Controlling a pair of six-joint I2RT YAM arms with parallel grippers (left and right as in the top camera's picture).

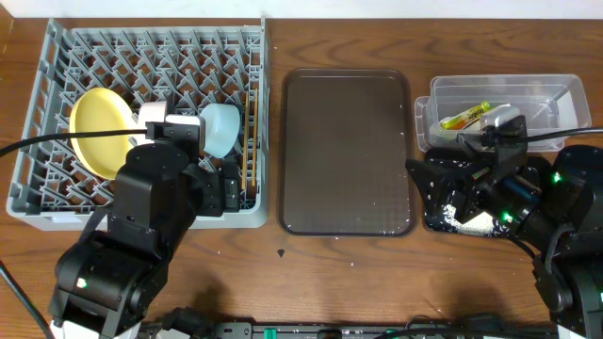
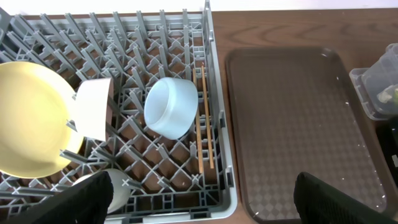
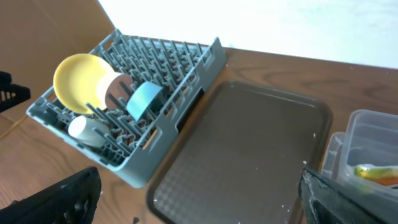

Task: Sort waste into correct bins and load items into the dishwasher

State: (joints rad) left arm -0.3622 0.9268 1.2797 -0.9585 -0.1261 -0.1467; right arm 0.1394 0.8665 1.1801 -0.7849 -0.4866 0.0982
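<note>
The grey dish rack (image 1: 57, 56) holds the yellow plate (image 1: 99, 132), the white bowl (image 1: 154, 115), the light-blue bowl (image 1: 221, 127) and the chopsticks (image 1: 247, 132). In the left wrist view the plate (image 2: 31, 118), white bowl (image 2: 93, 109), blue bowl (image 2: 173, 107) and chopsticks (image 2: 205, 118) all sit among the pegs. My left gripper (image 2: 199, 205) is open and empty over the rack's near right corner. The clear tub (image 1: 556, 89) holds the snack wrapper (image 1: 464, 117) and crumpled paper (image 1: 499, 115). The black tray (image 1: 443, 221) holds rice scraps (image 1: 471, 218), partly hidden by my right arm. My right gripper (image 3: 205, 205) is open and empty.
The brown serving tray (image 1: 347, 151) lies between the rack and the bins, with a few white specks on it. Another white rounded piece (image 2: 115, 186) sits low in the rack's near edge. Bare wooden table runs along the front.
</note>
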